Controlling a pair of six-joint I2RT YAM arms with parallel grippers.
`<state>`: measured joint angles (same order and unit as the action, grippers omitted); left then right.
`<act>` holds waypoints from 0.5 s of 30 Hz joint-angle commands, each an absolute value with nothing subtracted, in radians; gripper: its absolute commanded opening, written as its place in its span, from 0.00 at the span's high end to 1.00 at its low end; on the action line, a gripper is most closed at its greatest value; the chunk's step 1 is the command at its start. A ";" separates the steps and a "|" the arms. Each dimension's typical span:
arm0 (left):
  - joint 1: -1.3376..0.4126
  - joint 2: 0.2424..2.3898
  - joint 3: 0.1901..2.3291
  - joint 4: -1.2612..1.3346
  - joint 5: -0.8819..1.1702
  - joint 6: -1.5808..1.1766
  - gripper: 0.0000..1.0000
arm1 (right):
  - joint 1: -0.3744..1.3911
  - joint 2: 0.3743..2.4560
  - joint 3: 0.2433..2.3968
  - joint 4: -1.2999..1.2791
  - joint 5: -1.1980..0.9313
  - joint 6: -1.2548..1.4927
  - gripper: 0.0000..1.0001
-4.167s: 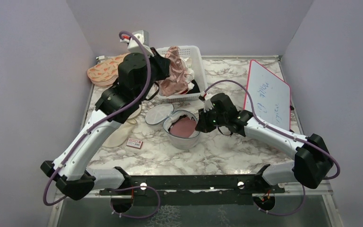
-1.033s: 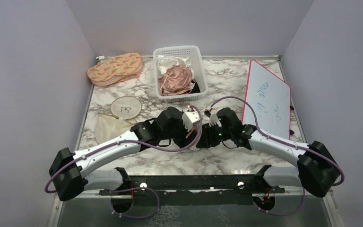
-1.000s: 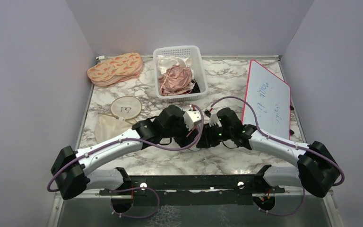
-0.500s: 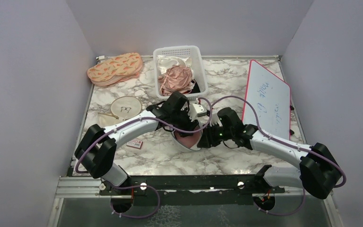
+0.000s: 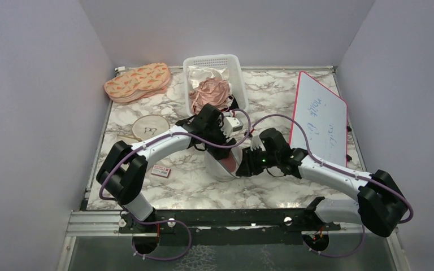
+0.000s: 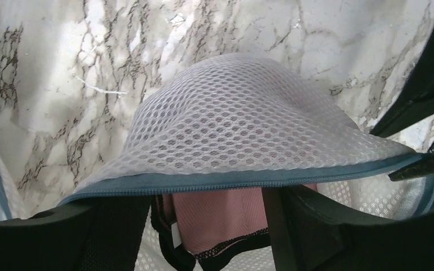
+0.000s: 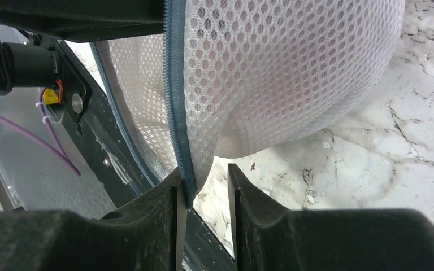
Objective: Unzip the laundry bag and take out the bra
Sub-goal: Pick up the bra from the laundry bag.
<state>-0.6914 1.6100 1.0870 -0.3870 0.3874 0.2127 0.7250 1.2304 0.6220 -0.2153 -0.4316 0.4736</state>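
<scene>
Laundry bag [image 5: 221, 166] tipped up on its edge mid-tabletop [image 5: 271, 189], zip already undone and mesh lid lifted. My left arm has come down and now reaches in from the basket side. My left fingers [image 6: 113, 237] stand apart either side of the dusty-pink bra [image 6: 220, 217], which still lies inside the bag, so I judge the pull-out is only starting. My right fingers [image 7: 147, 220] are slightly apart at the blue-grey zip rim [image 7: 175, 84], steadying it. Behind, the white basket [image 5: 239, 73] holds peach-pink satin cloth [image 5: 210, 93] and cream cloth [image 5: 199, 73]
</scene>
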 commanded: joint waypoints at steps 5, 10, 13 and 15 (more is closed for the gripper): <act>-0.683 1.640 1.043 -0.340 0.330 0.185 0.36 | 0.728 1.243 0.659 -0.188 -0.431 0.460 0.71; -0.683 1.662 1.014 -0.331 0.265 0.191 0.36 | 0.729 1.253 0.660 -0.178 -0.439 0.460 0.71; -0.686 1.687 1.017 -0.344 0.282 0.191 0.45 | 0.728 1.257 0.655 -0.169 -0.441 0.461 0.71; -0.688 1.684 1.019 -0.348 0.290 0.186 0.56 | 0.729 1.261 0.655 -0.164 -0.442 0.461 0.71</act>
<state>-0.6872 1.6665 1.0279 -0.3408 0.3016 0.1925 0.7250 1.2495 0.6350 -0.1970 -0.4328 0.4736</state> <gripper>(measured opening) 0.524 0.289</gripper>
